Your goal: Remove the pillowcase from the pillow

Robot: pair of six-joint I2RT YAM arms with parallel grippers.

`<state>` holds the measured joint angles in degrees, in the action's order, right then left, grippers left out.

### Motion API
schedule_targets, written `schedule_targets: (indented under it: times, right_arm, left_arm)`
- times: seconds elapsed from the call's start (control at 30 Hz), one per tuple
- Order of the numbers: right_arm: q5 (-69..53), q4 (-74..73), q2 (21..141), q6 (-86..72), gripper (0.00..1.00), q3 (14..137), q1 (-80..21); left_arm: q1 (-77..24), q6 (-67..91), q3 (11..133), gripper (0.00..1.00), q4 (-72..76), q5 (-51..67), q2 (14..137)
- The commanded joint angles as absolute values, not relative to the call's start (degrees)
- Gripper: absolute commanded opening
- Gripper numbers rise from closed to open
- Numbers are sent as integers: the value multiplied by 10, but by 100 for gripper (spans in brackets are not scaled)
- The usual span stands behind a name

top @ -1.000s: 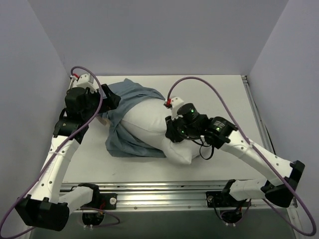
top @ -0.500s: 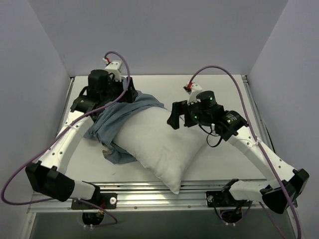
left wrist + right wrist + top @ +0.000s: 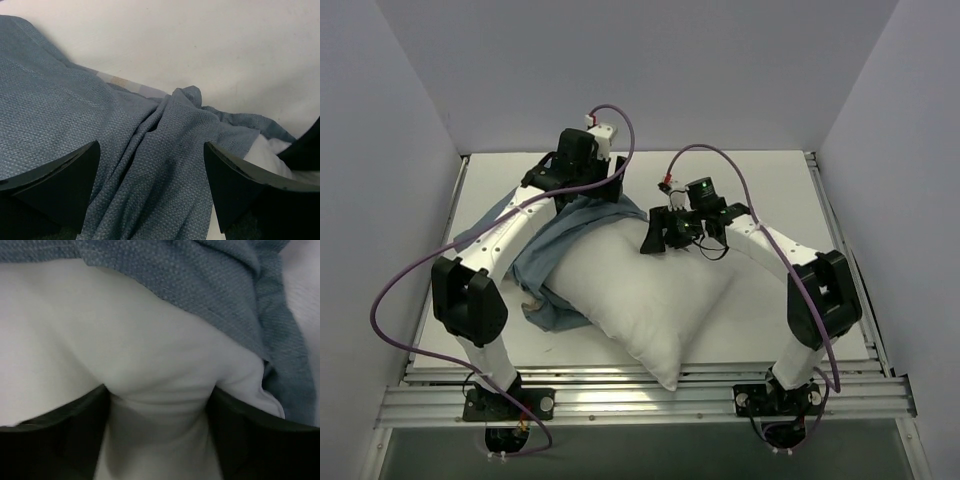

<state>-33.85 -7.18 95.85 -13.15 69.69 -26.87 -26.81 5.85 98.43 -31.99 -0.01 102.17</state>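
How the pillowcase [image 3: 552, 258] will handle: I judge it soft, light and limp, a woven cloth that bunches and drapes and keeps no shape. It should slide along the smooth pillow [image 3: 640, 300] when pulled lengthwise, though its folds may catch on a plump corner.
Where to take hold: a thick gather of cloth near the far-left end, away from the white filling, so the pull takes cloth alone.
Pillowcase look: dull grey-blue with a visible weave, creased into long folds in the left wrist view [image 3: 75, 115]. A short tan and pale stripe [image 3: 119, 80] shows at one edge.
Pillowcase place: heaped over the far-left end of the pillow and spilling onto the surface [image 3: 770, 190] beside it. In the right wrist view [image 3: 200, 285] its hem lies across the white cushion.
Pillow: plain white and puffy, lying diagonally from far centre toward the near edge, most of it bare.
Left tool [image 3: 588, 195]: fingers spread wide with nothing between them, poised over the cloth folds [image 3: 150, 147]. Whether they touch the cloth cannot be told.
Right tool [image 3: 655, 235]: at the far corner of the pillow, fingers wide apart and straddling a wrinkled bulge of white fabric [image 3: 159, 392]. It looks pressed in, not clamped.
Progress: judged well along, with only the far end covered.
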Motion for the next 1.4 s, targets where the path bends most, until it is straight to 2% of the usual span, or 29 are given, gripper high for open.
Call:
schedule_targets:
  times: [0.0,0.07,0.1,0.33,0.53,0.97,1.07,1.17,1.3,1.33,1.37]
  right_arm:
    - [-446,-54,996,-66,55,686,-281]
    - [-436,-79,1007,-33,13,704,-300]
    - [-393,-83,996,-28,0,708,-313]
    - [-209,-129,904,21,0,765,-381]
    - [-114,-135,853,37,0,777,-423]
    - [-2,-167,844,56,0,819,-479]
    - [33,-172,844,61,0,830,-494]
    - [54,-177,844,62,0,838,-509]
    - [79,-188,838,62,0,844,-529]
    - [87,-195,835,60,0,844,-535]
    - [90,-197,824,58,0,840,-537]
  left_arm:
    - [-270,43,984,93,-314,-26,1007]
    - [-270,42,983,92,-318,-28,1006]
    - [-270,42,983,92,-320,-28,1004]
    - [-270,28,1018,92,-339,-20,1000]
    - [-270,18,1048,92,-366,-14,1016]
    - [-275,26,1052,89,-447,15,1028]
    - [-280,26,1052,84,-462,6,1040]
    - [-284,25,1047,72,-460,5,1044]
    - [-285,23,1048,33,-450,4,1048]
    - [-284,22,1049,12,-450,-14,1048]
    - [-282,21,1052,5,-449,-26,1047]
